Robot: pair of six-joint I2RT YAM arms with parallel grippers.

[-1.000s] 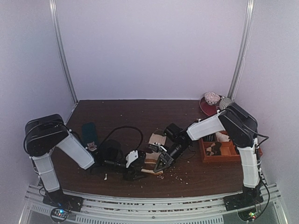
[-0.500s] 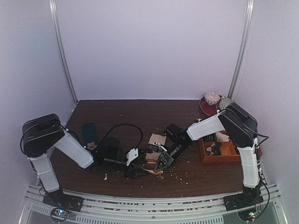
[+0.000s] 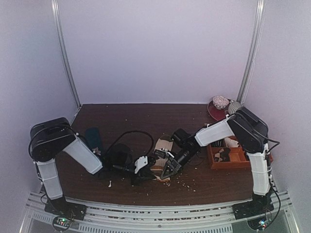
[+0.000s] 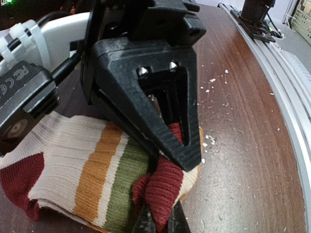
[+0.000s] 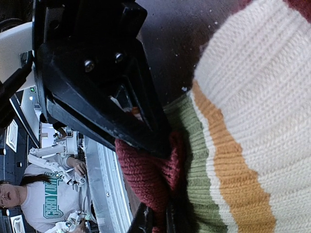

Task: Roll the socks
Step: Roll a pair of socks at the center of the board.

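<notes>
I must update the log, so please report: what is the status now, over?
Left gripper shut on dark-red end of socks. Right gripper shut on same end. Socks not yet rolled. Crumbs on table beside them.

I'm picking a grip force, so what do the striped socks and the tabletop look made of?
The socks look like thick ribbed knit, perhaps wool or cotton: matte, fuzzy yarn with clear ribs. The tabletop looks like dark wood or wood-look laminate: smooth, slightly glossy, with grain streaks.
</notes>
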